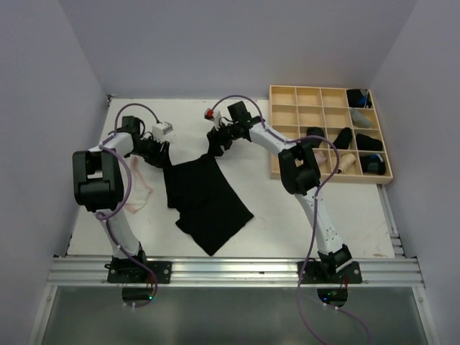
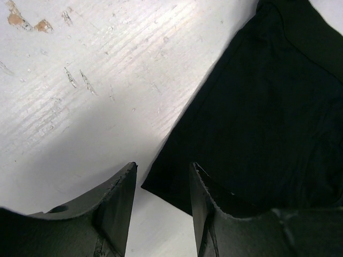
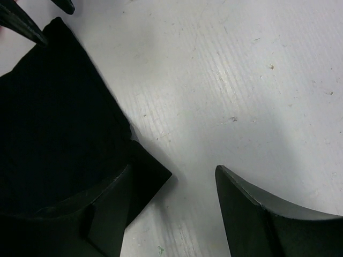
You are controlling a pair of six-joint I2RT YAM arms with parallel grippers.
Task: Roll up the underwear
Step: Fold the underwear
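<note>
Showing overhead only: tray (image 1: 309,97), whole underwear (image 1: 205,198)

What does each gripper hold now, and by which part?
Nothing. Both the left gripper and the right gripper stand open at the far corners of the flat black cloth underwear.

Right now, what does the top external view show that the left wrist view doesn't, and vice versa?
Top external only: the wooden grid tray with dark rolls in it, the whitish pair, the right gripper. Left wrist only: paint chips. Both: the left gripper at the cloth's corner, and the black underwear spread on the white table.
</note>
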